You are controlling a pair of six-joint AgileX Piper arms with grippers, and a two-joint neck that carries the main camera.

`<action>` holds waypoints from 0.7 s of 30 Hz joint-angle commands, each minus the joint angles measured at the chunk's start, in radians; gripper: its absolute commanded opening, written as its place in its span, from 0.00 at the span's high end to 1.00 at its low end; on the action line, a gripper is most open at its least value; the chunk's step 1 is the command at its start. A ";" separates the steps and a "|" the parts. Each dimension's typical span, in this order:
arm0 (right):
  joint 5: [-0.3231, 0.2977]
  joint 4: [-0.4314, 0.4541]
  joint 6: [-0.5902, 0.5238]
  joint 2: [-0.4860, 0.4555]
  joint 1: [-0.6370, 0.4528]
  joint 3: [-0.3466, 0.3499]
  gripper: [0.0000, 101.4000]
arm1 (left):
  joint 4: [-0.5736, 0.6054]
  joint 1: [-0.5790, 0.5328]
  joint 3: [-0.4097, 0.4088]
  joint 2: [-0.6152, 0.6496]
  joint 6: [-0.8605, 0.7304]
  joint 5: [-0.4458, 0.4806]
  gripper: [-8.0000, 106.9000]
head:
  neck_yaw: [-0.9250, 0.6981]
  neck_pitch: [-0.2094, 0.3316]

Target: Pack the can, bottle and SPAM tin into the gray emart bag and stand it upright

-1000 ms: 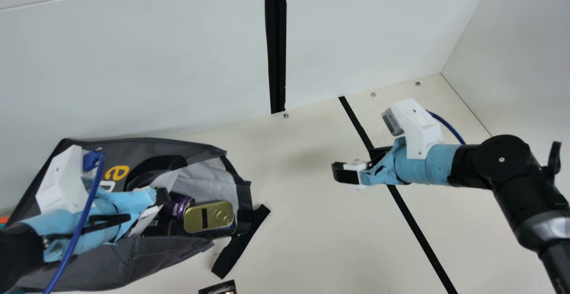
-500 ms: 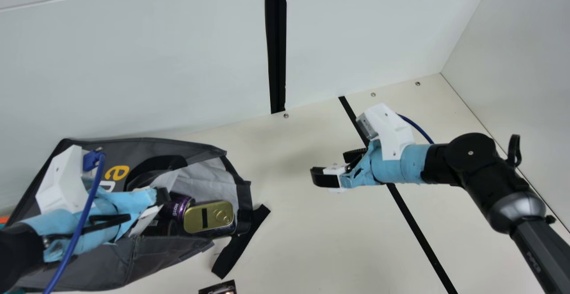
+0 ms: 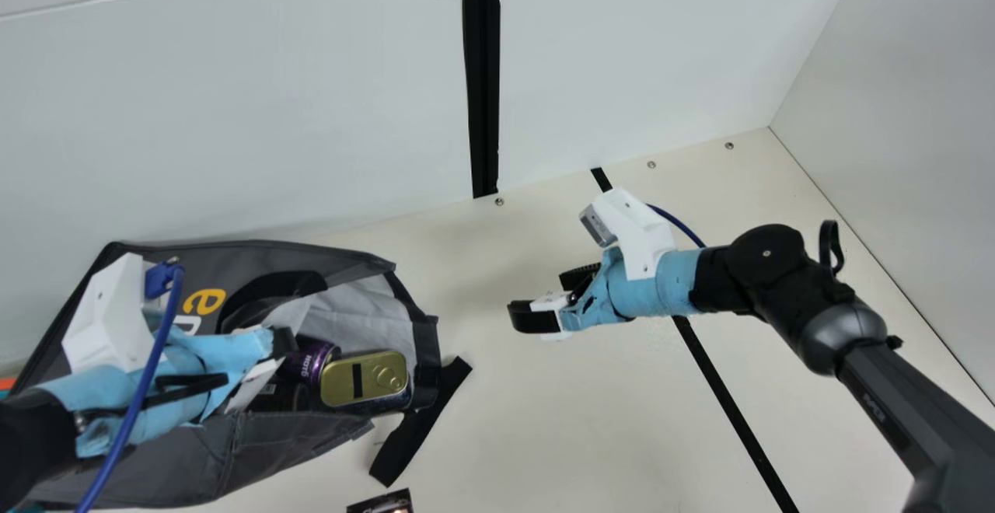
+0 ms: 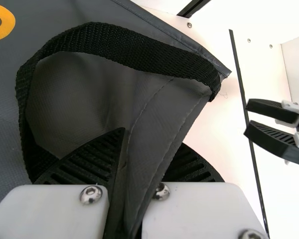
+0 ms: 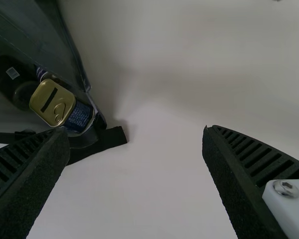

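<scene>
While the left end effector [image 3: 278, 348] clamps the bag [image 3: 288, 443], the SPAM tin [image 3: 340, 387] lies nearby.

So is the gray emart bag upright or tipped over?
Tipped over: the bag lies on its side, its mouth facing sideways, with the gold-lidded tin showing just inside.

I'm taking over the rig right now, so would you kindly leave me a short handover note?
Left gripper: closed on a fold of the bag, by a handle.
Right gripper: open and empty, over the table, off the bag's mouth.
Things: purple can, SPAM tin and dark bottle are inside the bag, near its mouth.
Done: all three packed.
To do: the bag lies on its side; stand it upright.
</scene>
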State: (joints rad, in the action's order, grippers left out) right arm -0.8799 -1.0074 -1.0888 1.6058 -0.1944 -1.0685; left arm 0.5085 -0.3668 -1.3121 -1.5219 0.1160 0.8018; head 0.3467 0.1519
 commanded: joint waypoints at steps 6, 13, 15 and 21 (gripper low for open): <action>0.000 -0.032 -0.034 0.061 0.038 -0.016 0.06 | 0.000 0.000 0.000 0.000 0.000 0.000 1.00 | 0.002 0.023; 0.002 -0.066 -0.060 0.121 0.086 -0.036 0.06 | 0.000 0.000 0.000 0.000 0.000 0.000 1.00 | 0.002 0.023; 0.003 -0.076 -0.068 0.137 0.102 -0.042 0.06 | 0.000 0.000 0.000 0.000 0.000 0.000 1.00 | 0.002 0.023; 0.006 -0.106 -0.091 0.186 0.147 -0.060 0.06 | 0.000 0.000 0.000 0.000 0.000 0.000 1.00 | 0.002 0.023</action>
State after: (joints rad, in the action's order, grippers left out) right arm -0.8742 -1.1113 -1.1779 1.7847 -0.0540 -1.1263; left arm 0.5085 -0.3668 -1.3121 -1.5219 0.1160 0.8018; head 0.3467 0.1519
